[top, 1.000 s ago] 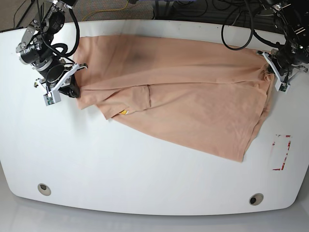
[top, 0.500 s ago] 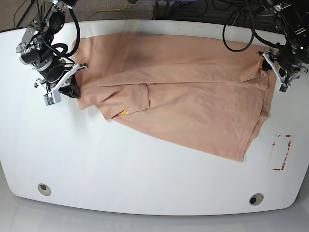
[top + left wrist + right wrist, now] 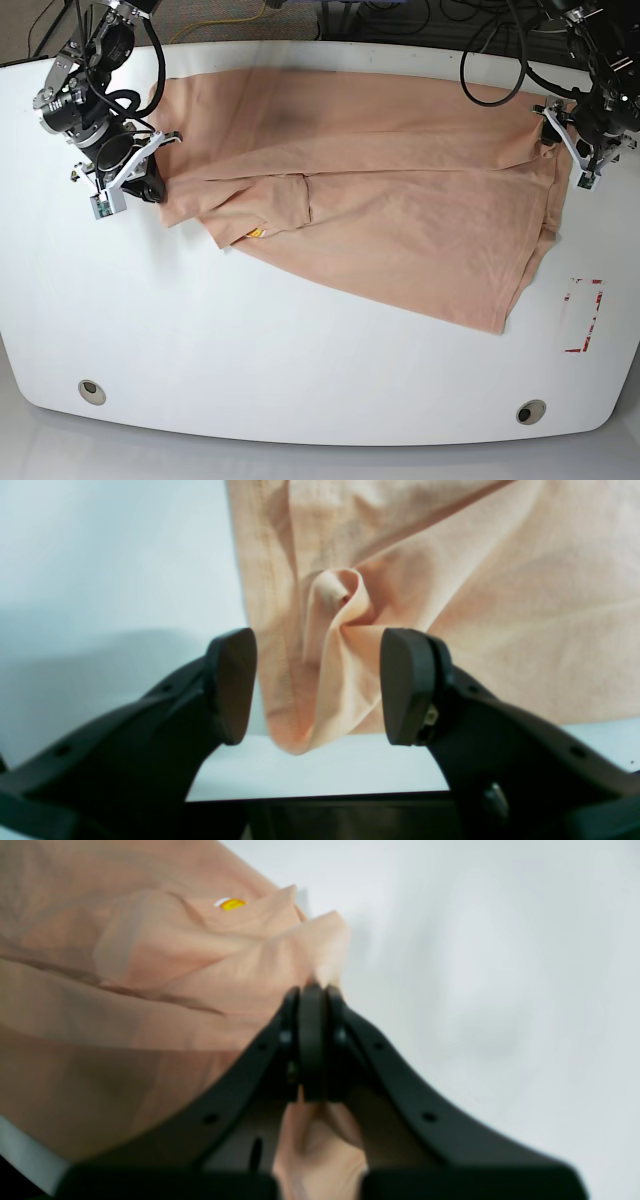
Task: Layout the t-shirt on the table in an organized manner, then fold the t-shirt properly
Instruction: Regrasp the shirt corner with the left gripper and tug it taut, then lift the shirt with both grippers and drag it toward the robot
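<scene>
Right claw (image 3: 312, 990) pinches t-shirt (image 3: 150, 990); yellow print (image 3: 231, 904) peeks.

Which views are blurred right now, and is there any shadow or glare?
Right wrist: shut right gripper sharp, peach-pink cotton t-shirt and glossy white table soft.
Left wrist: open left gripper casts a grey shadow on the table.
Base: sharp, with a dull reflection along the table's near edge.

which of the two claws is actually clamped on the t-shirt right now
The right claw, shut on a bunched edge of the t-shirt. The left claw stands open, fabric loose between its jaws.
</scene>
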Action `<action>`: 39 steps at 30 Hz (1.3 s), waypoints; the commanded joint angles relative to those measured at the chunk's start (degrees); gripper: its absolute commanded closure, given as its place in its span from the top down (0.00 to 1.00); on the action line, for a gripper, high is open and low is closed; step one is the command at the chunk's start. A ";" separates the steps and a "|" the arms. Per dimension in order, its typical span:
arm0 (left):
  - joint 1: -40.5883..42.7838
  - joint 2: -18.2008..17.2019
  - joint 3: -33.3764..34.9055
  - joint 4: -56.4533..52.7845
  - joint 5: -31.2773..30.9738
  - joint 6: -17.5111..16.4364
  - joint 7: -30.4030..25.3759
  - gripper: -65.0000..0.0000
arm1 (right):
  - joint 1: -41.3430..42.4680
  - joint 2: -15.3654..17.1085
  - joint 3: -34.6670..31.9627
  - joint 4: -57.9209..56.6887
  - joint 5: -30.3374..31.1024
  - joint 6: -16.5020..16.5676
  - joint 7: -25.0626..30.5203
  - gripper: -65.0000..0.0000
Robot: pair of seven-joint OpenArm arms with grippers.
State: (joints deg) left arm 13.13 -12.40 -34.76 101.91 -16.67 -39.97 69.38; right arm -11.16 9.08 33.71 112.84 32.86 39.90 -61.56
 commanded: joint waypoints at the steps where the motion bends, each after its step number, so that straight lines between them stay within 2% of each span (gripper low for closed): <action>1: -0.33 -0.83 -0.18 -1.47 -0.35 -0.03 -0.42 0.57 | 0.65 0.72 0.26 1.14 0.94 0.10 1.56 0.00; 14: -0.51 -0.74 -0.09 -4.55 -0.52 -0.03 -0.42 0.55 | 0.56 0.72 0.35 1.14 0.94 0.10 1.56 0.00; 16: -0.51 -0.74 -0.09 -4.55 -0.52 -0.03 -0.42 0.47 | 0.56 0.63 0.35 1.14 0.94 0.10 1.56 0.00; 19: -0.69 -0.74 -0.09 -4.55 -0.26 -0.03 -0.42 0.27 | 0.56 0.63 0.35 1.14 0.94 0.10 1.56 0.00; 20: -0.69 -0.74 -0.09 -4.55 -0.26 -0.03 -0.42 0.15 | 0.56 0.63 0.35 1.14 0.94 0.10 1.56 0.00; 22: -0.69 -0.74 -0.09 -4.55 -0.26 -0.03 -0.42 0.00 | 0.56 0.63 0.35 1.14 0.94 0.10 1.56 0.00; 31: -0.69 -0.91 -0.27 -4.37 -0.52 -0.03 -0.42 0.00 | 0.56 0.63 0.35 1.14 0.94 0.10 1.56 0.00; 39: -0.77 -0.74 -0.97 2.22 -0.61 -0.03 -0.07 0.00 | 0.92 0.72 0.35 1.41 0.94 0.10 1.56 0.00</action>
State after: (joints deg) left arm 12.86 -12.19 -34.98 101.30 -16.62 -39.94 69.60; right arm -11.00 9.06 33.71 112.86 32.86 39.92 -61.56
